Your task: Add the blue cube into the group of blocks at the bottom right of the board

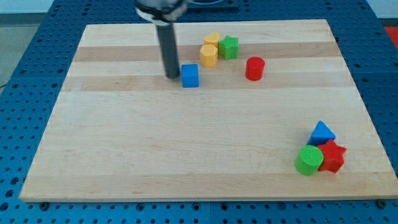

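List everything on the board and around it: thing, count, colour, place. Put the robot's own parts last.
blue cube: one, blue, upper middle of the board
yellow blocks: two, yellow, touching, up and to the view's right of the blue cube
green block: one, green, against the yellow blocks on their right
red cylinder: one, red, right of the blue cube
blue triangular block: one, blue, bottom right group
green cylinder: one, green, bottom right group
red block: one, red, bottom right group
board: one, light wood, on blue perforated table
my tip: one, dark rod, just left of the blue cube
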